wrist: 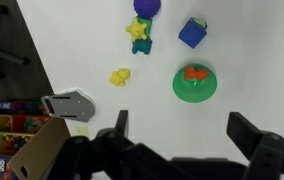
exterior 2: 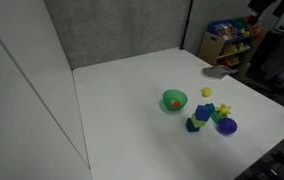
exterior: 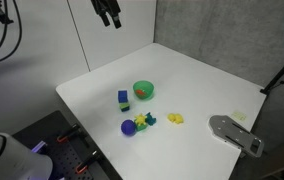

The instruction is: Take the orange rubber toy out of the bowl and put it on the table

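Note:
The green bowl [exterior: 143, 90] stands near the middle of the white table [exterior: 197, 75]. It also shows in the other exterior view [exterior 2: 174, 100] and in the wrist view [wrist: 195, 83]. The orange rubber toy [wrist: 194, 73] lies inside the bowl; in an exterior view it is a small orange spot [exterior 2: 174, 103]. My gripper [exterior: 109, 14] hangs high above the table's far side, well clear of the bowl. In the wrist view its fingers [wrist: 182, 135] are spread wide and hold nothing.
A blue block [exterior: 123, 98], a purple ball [exterior: 129, 127], a green-and-yellow toy [exterior: 147, 121] and a small yellow toy [exterior: 176, 119] lie beside the bowl. A grey flat tool [exterior: 234, 133] lies near a table corner. A shelf of coloured items [exterior 2: 230, 42] stands beyond the table.

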